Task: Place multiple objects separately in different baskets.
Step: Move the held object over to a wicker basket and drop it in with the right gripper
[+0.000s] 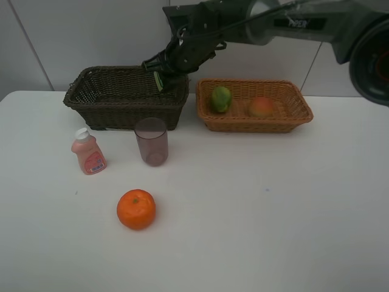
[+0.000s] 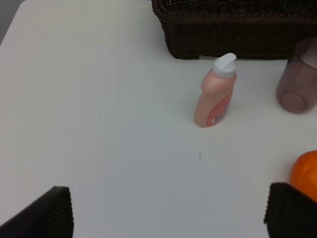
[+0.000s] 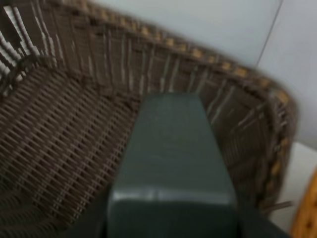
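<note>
Dark green object, clamped in the right jaws over the right end of the dark basket, above its woven floor: released this high, it could bounce off the rim onto the surface (the wall is close). It looks blocky, hard-edged, faintly glossy. The left jaws hang wide, empty.

- White table, plain and matte, across the whole near part of the scene.
- Pale wall at the far side, crossed by thin dark seams.
- Tiny dark speck on the tabletop, near left.
</note>
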